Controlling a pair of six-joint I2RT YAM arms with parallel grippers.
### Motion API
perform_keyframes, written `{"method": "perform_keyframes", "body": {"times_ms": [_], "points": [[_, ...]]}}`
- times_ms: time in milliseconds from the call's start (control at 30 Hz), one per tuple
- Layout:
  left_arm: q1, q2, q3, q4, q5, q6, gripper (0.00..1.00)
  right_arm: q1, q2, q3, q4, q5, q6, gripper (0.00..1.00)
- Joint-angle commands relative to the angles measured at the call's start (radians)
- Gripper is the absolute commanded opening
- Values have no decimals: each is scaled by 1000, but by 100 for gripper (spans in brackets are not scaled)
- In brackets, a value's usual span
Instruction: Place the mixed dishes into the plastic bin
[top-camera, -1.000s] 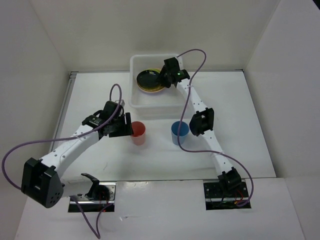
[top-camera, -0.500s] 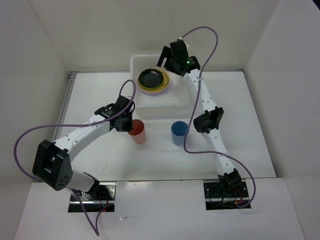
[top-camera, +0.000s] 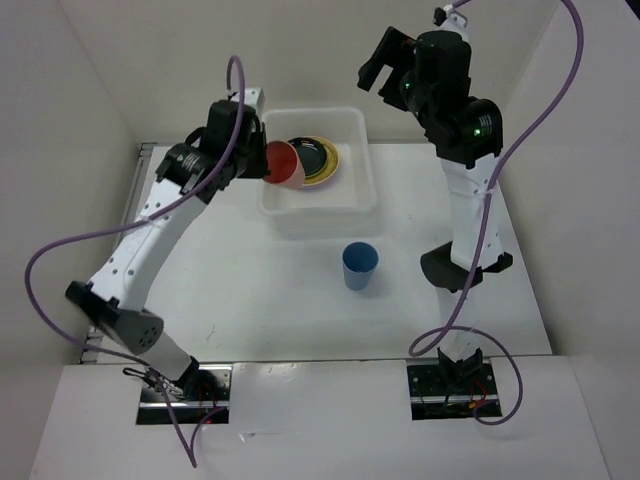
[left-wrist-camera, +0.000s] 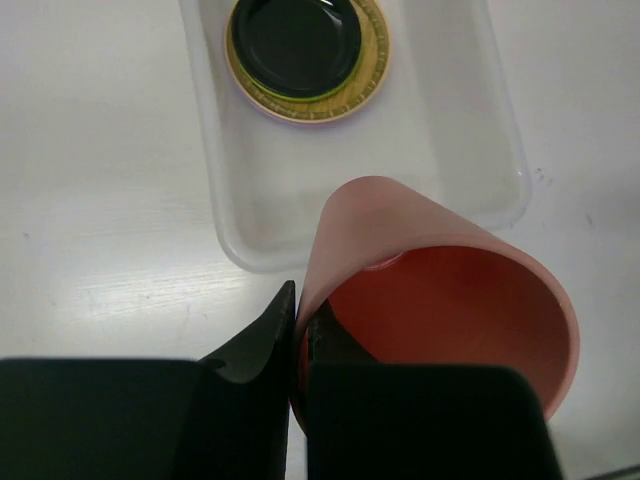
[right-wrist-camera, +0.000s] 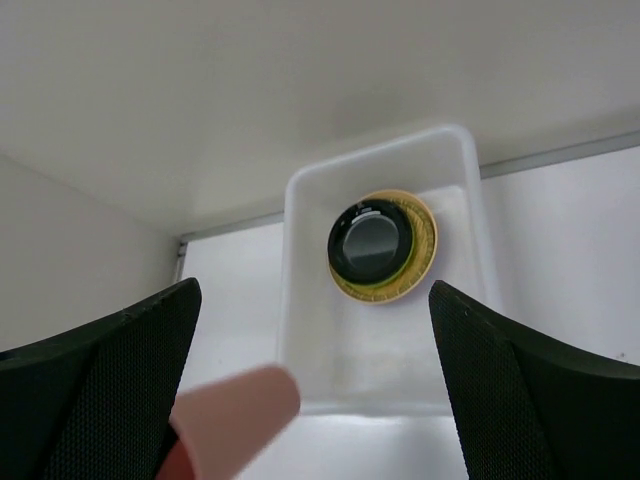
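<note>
Fingers (left-wrist-camera: 258, 345) of the left gripper (left-wrist-camera: 302, 318) were clamped on the rim of the coral-red cup (left-wrist-camera: 440, 310), holding it tipped on its side over the plastic bin (top-camera: 368, 180). A stack of plates (glossy black plate (top-camera: 310, 156) on top) lay at the bin's far end. High beyond the bin, the right gripper (top-camera: 386, 62) hung with its jaws spread wide and empty. Near the bin, the blue cup (top-camera: 360, 265) stood upright on the table (top-camera: 250, 290).
</note>
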Motion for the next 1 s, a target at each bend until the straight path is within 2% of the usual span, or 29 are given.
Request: {"method": "perform_keyframes", "body": {"times_ms": [0, 67, 167, 333, 433, 467, 533, 567, 633, 667, 767, 967], "points": [[30, 192, 150, -59, -46, 89, 0, 56, -38, -32, -101, 63, -32, 99], [46, 255, 217, -48, -57, 104, 0, 56, -126, -104, -101, 64, -23, 99], [105, 423, 336, -77, -22, 129, 0, 65, -271, -312, -101, 94, -2, 99], [146, 539, 403, -67, 34, 152, 0, 75, -545, -593, -90, 174, 34, 99], [156, 599, 447, -82, 48, 161, 0, 75, -679, -877, 0, 119, 43, 99], [156, 628, 456, -82, 58, 161, 0, 53, -764, -1043, 33, 87, 43, 99], [156, 640, 456, -94, 68, 161, 0, 10, -834, -1205, 120, 19, 43, 99], [156, 652, 447, -94, 86, 161, 0, -14, -876, -1350, 143, -48, 43, 99], [156, 662, 427, -67, 86, 161, 0, -63, -904, -1483, 212, -103, 43, 99], [146, 662, 427, -66, 98, 161, 0, -63, -915, -1600, 240, -140, 43, 99], [137, 685, 415, -66, 98, 161, 0, -63, -941, -1786, 341, -221, 57, 99], [128, 705, 364, -57, 89, 152, 1, -54, -943, -2020, 481, -259, 80, 99]]}}
